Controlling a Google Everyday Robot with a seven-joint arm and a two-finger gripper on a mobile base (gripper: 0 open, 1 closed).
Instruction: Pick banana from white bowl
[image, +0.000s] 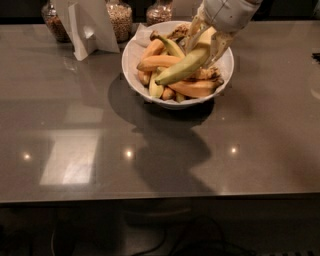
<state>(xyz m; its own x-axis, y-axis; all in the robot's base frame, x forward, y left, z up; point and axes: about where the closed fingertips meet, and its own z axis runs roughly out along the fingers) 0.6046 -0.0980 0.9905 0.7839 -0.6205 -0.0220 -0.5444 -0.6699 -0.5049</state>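
The white bowl (130, 62) stands at the back middle of the grey table, full of bananas. The banana (182, 66) is long, pale greenish-yellow and gently curved. It hangs slanted above the pile, with its low end to the left and its high end at the gripper. My gripper (206, 40) comes down from the top right over the bowl's right half and is shut on the banana's upper end. Smaller orange-yellow bananas (159, 61) and brown-spotted ones (197, 87) lie beneath it in the bowl.
A white folded card stand (87, 25) is at the back left of the bowl. Three glass jars (120, 20) of grains stand along the back edge. The grey tabletop (150, 160) stretches to the front edge.
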